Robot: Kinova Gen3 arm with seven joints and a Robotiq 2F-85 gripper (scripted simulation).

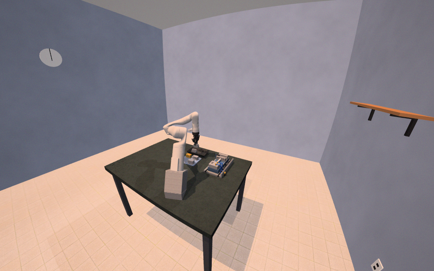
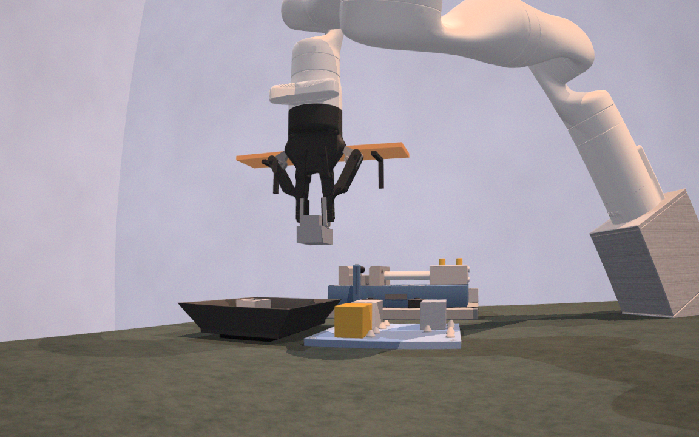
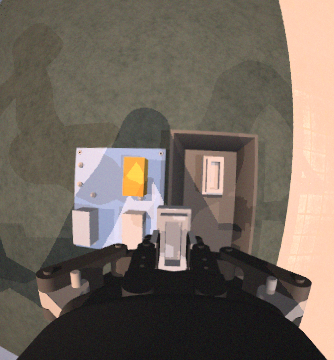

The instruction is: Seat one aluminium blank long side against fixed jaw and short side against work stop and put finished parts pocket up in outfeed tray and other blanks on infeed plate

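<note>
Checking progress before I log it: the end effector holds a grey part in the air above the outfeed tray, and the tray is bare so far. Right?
Not quite. The end effector does hold the grey part above the outfeed tray, but the tray is not bare: the wrist view shows one finished part already lying on its floor.

Two finished parts: one in the pincer (image 2: 315, 217), a pocketed grey finished part (image 3: 173, 235), and one finished part (image 3: 213, 174) inside the single outfeed tray (image 3: 247, 165). One infeed plate (image 3: 87, 155) carries one brass blank (image 3: 135, 176) and two aluminium blanks (image 3: 84, 226) (image 3: 133, 227). One vise (image 2: 401, 282).
</note>
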